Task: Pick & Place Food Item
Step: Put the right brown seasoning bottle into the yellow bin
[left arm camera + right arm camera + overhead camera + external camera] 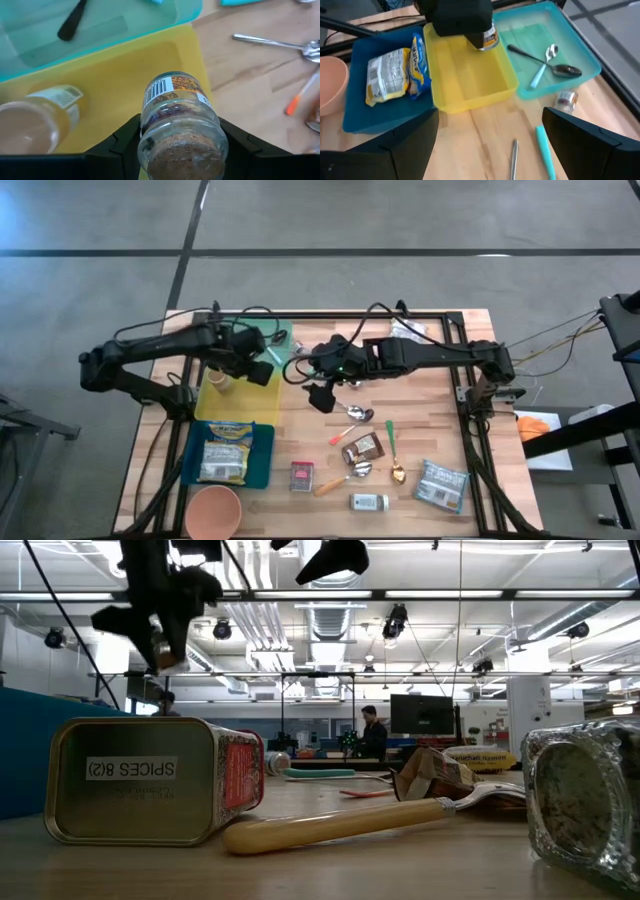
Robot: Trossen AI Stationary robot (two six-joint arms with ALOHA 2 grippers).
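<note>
Left gripper [180, 150] of mine grips the cork-stoppered glass spice jar [180, 125] directly above the yellow plastic tray [115, 70], its long axis tilted, while my right gripper [322, 395] waits nearby, fingers spread wide.

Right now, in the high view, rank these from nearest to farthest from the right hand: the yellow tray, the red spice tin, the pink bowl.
1. Yellow tray, just left of the right hand.
2. Red spice tin, toward the table's near edge.
3. Pink bowl, near-left corner.
</note>
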